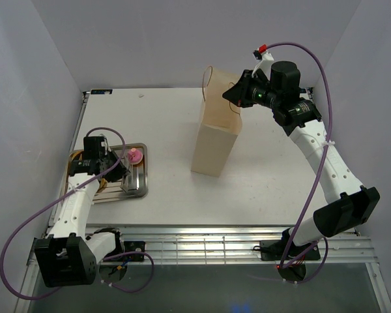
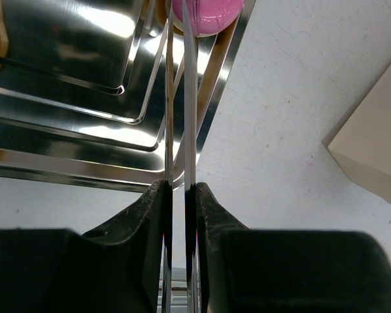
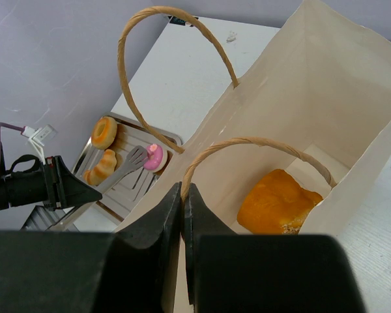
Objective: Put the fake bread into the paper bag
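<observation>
The paper bag (image 1: 215, 145) stands upright mid-table, and one orange fake bread (image 3: 277, 202) lies on its floor. My right gripper (image 3: 182, 189) is shut on one of the bag's string handles (image 3: 247, 142). Two more golden breads, a ring (image 3: 105, 132) and a croissant (image 3: 101, 168), lie on the metal tray (image 3: 127, 195). My left gripper (image 2: 179, 186) is shut on long metal tongs (image 2: 190, 98). Their tips reach a pink-iced donut (image 2: 205, 16) on the tray (image 2: 85, 85). Whether they pinch it I cannot tell.
The tray (image 1: 141, 189) sits at the table's left, near the left arm's gripper (image 1: 114, 166). The right arm arches in from the right to the bag's top, where its gripper (image 1: 238, 104) is. Purple walls close in the back and both sides.
</observation>
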Controlling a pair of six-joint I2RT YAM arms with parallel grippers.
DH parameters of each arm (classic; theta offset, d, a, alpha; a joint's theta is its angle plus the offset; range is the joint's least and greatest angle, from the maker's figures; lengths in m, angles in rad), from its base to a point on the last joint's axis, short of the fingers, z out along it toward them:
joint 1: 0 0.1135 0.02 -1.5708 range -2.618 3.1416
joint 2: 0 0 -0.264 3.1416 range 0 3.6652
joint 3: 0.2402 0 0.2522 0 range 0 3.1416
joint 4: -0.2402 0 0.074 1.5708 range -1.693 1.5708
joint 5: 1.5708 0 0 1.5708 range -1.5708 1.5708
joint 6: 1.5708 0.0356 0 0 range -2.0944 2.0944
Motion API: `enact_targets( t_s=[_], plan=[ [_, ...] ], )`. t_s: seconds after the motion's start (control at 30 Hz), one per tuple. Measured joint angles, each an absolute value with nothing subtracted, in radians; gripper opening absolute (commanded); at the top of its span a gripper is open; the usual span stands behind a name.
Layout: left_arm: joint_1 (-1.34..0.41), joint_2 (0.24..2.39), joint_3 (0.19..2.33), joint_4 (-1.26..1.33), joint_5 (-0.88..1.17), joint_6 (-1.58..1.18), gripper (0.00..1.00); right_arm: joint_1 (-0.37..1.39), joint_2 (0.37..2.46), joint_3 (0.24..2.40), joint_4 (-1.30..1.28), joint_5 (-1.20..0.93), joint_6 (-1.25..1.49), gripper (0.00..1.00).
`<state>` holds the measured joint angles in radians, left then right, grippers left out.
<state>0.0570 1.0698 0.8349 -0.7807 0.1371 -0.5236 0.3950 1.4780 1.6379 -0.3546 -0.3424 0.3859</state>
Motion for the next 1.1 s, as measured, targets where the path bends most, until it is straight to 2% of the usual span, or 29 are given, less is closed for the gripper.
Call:
enact_targets(
  t_s=[0.2,0.37,0.7,1.1],
  plan=[
    [0.057,1.058,0.834,-0.787,0.130,-0.526,0.12,0.395,1.478,1.638,-0.355,-0.342,0.386,0.08],
    [0.057,1.033,0.863,-0.828,0.114,-0.529,0.11,0.395,1.478,1.638,-0.355,-0.342,0.386,0.08],
    [0.051,0.979,1.129,-0.933,0.131,-0.521,0.14,0.395,1.478,1.638,-0.355,-0.342,0.386,0.08],
    [0.017,1.040,1.306,-0.850,0.412,-0.565,0.20,0.395,1.479,1.650,-0.364,-0.331,0.385,0.08]
  ],
)
